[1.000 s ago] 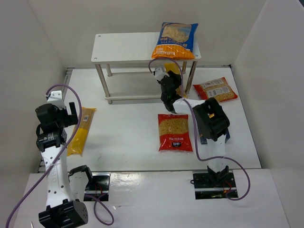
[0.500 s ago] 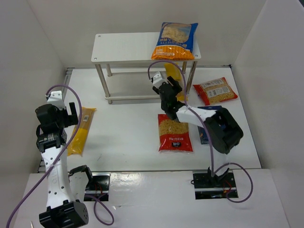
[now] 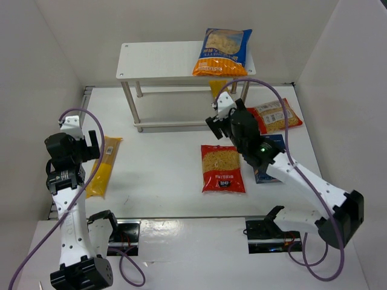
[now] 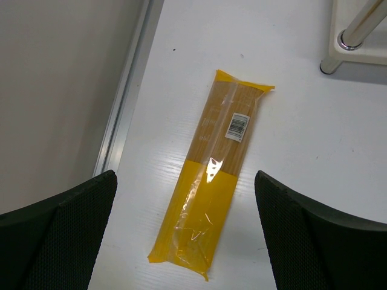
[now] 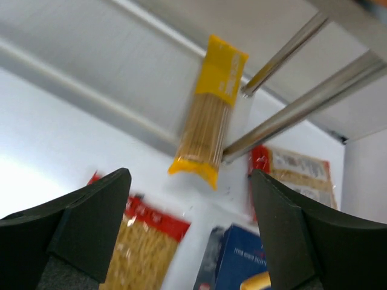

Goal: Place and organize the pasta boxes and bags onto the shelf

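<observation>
On the far side of the table stands the white shelf (image 3: 163,60) on silver legs. A blue-and-orange bag (image 3: 222,51) lies at the right end of its top board, its near edge jutting a little over the front; the bag carries pale lettering too small to read. Beneath it, on the lower tier beside the right legs, lies a yellow spaghetti bag (image 5: 208,121), clear along the middle so the strands show, with its near end poking out past the tier's front edge.

The right gripper (image 5: 190,174) hangs just near of that bag with its fingers spread wide and nothing between them. Right of it on the table lies an orange-red bag (image 3: 275,115) with a white label of fine print I cannot make out. Near that, partly under the right arm, sits a dark blue box (image 5: 239,260) with lines of white text, blurred. A red bag (image 3: 222,168) of short pasta lies flat mid-table, a dark band of unreadable print at its near end.

Over at the left edge, a second spaghetti bag (image 4: 211,187) lies flat, its far half clear, its near half solid yellow, with a white barcode sticker (image 4: 237,127) near the far end. The left gripper (image 4: 184,175) hovers above it, fingers wide apart, empty
</observation>
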Available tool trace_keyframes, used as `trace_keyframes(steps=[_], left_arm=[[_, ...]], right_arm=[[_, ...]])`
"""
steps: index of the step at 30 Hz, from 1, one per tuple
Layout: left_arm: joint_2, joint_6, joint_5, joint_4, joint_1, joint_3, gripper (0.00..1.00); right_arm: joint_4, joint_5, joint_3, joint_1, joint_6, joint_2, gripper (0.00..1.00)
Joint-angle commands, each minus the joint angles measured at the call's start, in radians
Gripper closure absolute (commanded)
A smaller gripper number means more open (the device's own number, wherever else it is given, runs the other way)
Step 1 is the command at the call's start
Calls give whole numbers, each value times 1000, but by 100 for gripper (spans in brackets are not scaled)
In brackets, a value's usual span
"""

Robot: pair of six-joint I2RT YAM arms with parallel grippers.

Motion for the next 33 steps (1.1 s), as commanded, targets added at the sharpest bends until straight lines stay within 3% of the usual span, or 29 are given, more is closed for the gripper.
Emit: trace_keyframes(steps=[1, 2, 11, 12, 18, 33], left_arm=[[-5, 11, 21, 4, 6, 8, 0], [-5, 11, 30, 4, 6, 8, 0], [-15, 11, 58, -5, 6, 17, 0], [-15, 11, 58, -5, 6, 17, 0], [-15, 20, 88, -15, 6, 17, 0], [-33, 38, 139, -42, 6, 36, 0]], right_arm=[[-296, -86, 12, -24, 96, -100, 11], [-321, -197, -7, -106, 96, -163, 11], [-477, -444, -93, -446, 135, -409, 4], [-477, -508, -93, -513, 135, -421, 3], [-477, -695, -128, -635, 118, -358, 1], [-518, -758, -110, -667, 75, -254, 1]])
